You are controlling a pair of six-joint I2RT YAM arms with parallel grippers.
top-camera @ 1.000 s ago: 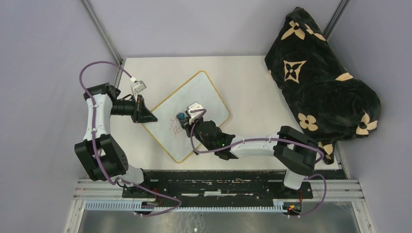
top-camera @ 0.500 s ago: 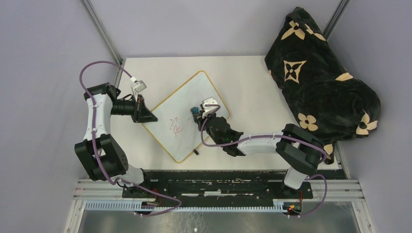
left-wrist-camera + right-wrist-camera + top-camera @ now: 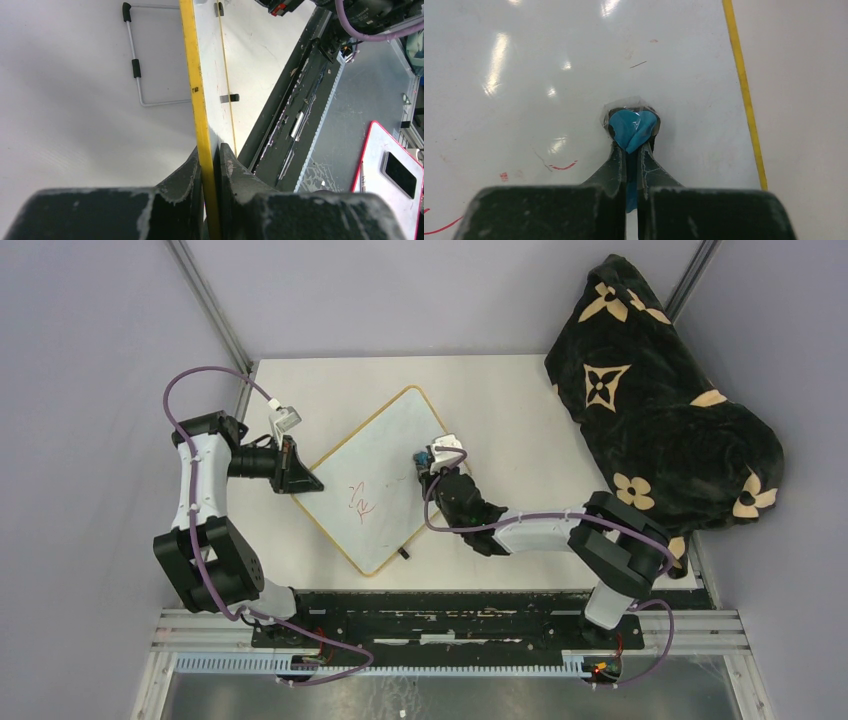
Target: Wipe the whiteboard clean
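Note:
The whiteboard (image 3: 385, 475), white with a thin yellow frame, lies at an angle mid-table with red scribbles (image 3: 360, 498) near its middle. My left gripper (image 3: 300, 480) is shut on its left edge; the left wrist view shows the yellow frame (image 3: 197, 100) pinched between the fingers (image 3: 230, 165). My right gripper (image 3: 428, 462) is shut on a small blue cloth (image 3: 631, 129) wrapped in clear film, resting on the board's right part, near the yellow edge (image 3: 744, 95). Faint red marks (image 3: 561, 166) lie left of it.
A black blanket with tan flower prints (image 3: 660, 410) fills the right side. A metal wire stand (image 3: 137, 65) lies under the board. A black rail (image 3: 450, 605) runs along the near table edge. A small black foot (image 3: 404, 554) shows at the board's lower edge.
My right gripper has slid with the blue cloth from the red scribbles rightward and up toward the board's right edge. The left gripper and the board have held still.

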